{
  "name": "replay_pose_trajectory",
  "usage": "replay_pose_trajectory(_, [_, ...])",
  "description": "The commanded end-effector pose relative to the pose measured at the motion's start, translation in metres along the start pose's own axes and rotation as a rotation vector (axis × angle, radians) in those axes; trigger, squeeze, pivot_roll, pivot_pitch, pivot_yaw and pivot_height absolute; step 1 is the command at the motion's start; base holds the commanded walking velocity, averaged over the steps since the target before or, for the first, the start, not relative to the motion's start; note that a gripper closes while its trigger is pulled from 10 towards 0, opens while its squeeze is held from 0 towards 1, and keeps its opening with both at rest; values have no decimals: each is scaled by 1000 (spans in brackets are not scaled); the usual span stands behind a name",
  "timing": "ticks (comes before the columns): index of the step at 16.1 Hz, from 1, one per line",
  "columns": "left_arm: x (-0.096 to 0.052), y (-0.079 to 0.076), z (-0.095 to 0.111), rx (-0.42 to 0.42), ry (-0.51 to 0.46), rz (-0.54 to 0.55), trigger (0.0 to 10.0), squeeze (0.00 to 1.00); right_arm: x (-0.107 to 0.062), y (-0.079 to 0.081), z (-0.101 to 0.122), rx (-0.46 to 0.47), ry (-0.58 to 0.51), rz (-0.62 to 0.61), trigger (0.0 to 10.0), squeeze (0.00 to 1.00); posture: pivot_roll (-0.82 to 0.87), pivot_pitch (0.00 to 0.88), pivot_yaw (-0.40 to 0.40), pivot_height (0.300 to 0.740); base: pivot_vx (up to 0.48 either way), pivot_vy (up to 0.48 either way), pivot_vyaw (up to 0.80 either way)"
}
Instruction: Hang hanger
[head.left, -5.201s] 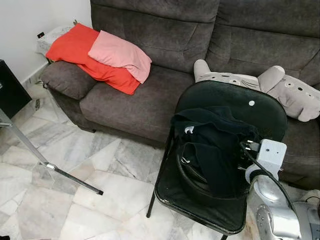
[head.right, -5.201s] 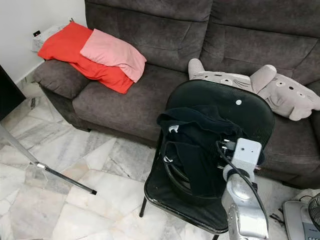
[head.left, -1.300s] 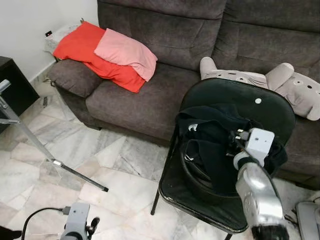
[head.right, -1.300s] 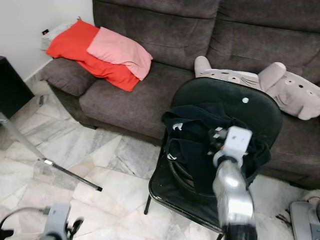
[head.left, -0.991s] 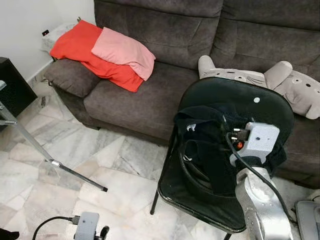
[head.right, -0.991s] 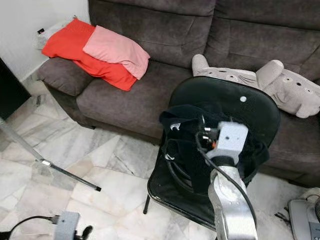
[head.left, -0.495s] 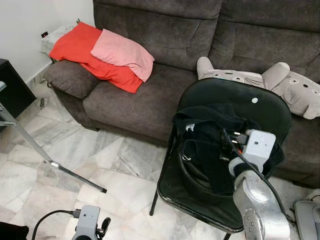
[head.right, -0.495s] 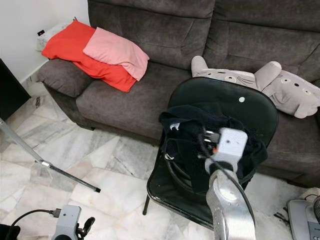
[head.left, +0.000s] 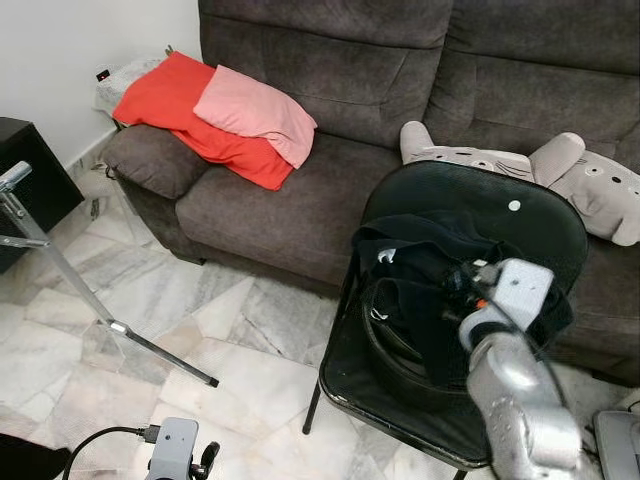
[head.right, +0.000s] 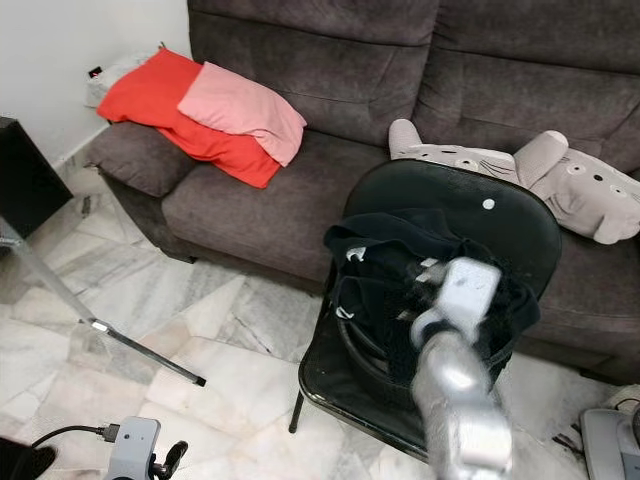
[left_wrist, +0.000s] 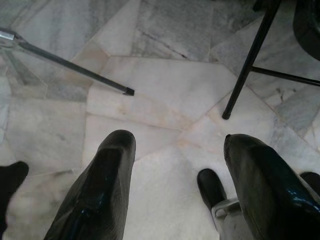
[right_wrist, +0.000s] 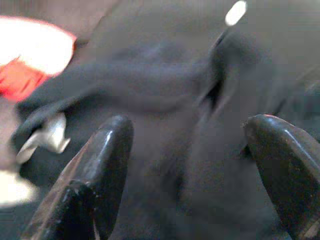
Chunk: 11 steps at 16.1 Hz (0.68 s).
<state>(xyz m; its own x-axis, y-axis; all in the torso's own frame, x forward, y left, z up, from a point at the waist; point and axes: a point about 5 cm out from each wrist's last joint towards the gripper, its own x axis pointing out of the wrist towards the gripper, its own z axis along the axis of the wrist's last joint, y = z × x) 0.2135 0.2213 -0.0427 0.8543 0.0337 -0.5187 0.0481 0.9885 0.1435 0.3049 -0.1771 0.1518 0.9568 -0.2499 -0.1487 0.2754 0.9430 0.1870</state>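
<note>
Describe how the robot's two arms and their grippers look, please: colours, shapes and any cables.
The right arm is rounded silver metal, ending in a pale grey box-shaped wrist with a black cable. The right gripper has two long glossy black fingers. The left gripper has the same black fingers; a black cable runs to its grey wrist box.

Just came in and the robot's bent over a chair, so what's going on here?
The right gripper, fingers spread open, is reaching over a black garment heaped on the black folding chair in front of the sofa. It holds nothing. The left gripper hangs open above the marble floor.
</note>
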Motion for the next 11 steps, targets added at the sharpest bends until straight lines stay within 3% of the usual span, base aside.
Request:
replay_pose_trajectory(1, [-3,3,-7,-7,31,6,10000,0,5,-11,5,10,-23,-52,10000,0,-122,168,19,740,0,0,0])
replay_pose_trajectory(6, [-2,4,-7,-7,43,13,10000,0,34,-31,6,-33,2,-98,10000,0,-115,205,35,740,0,0,0])
replay_pose_trajectory(11, [7,18,18,-36,-41,57,10000,0,42,-27,9,-38,-44,-74,10000,0,-90,218,40,740,0,0,0])
